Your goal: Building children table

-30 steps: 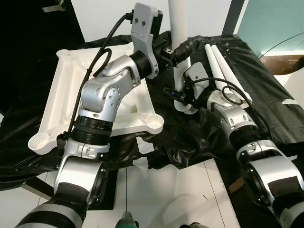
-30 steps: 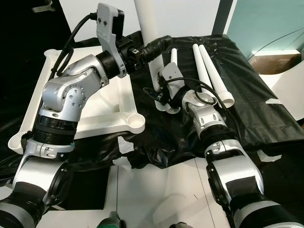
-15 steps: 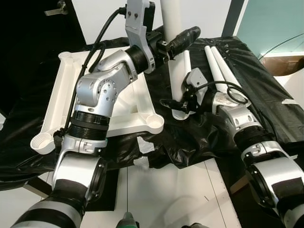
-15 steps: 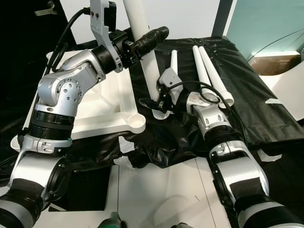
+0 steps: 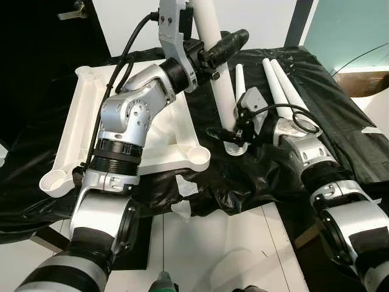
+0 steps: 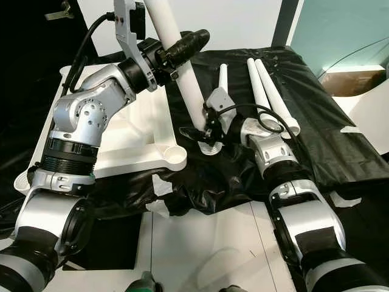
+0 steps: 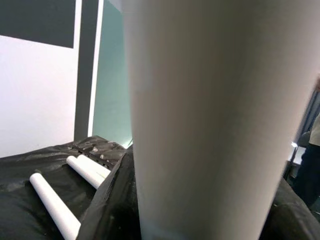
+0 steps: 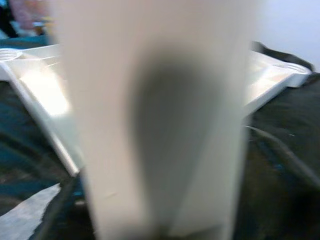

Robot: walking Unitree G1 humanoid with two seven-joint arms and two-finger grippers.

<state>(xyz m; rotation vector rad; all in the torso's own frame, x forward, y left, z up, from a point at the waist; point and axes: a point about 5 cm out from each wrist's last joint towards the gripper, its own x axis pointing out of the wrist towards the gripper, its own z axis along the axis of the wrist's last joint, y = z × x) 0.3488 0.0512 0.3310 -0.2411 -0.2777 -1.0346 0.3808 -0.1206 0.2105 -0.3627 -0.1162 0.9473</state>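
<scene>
Nearest the robot lies white floor (image 5: 213, 243), and beyond it the bench edge draped in black plastic sheeting (image 5: 255, 176). On that sheeting lies the white table frame (image 5: 79, 134), underside up, with a round leg socket (image 5: 196, 157) at its near corner. Just to the right of that socket, the threaded end of a white table leg (image 5: 220, 79) is held above the sheeting. The right tool (image 5: 226, 135) is at that end, its black fingers set against the leg and closed on it; the right wrist view has the leg blurred and very close, with the frame behind. The leg leans up and away from the socket toward the far left. Higher on the leg, past the frame's far side, the left tool (image 5: 220, 50) is clamped around the shaft. Farther back and to the right of the held leg, three spare legs (image 5: 281, 85) lie flat on the sheeting, two touching side by side.
</scene>
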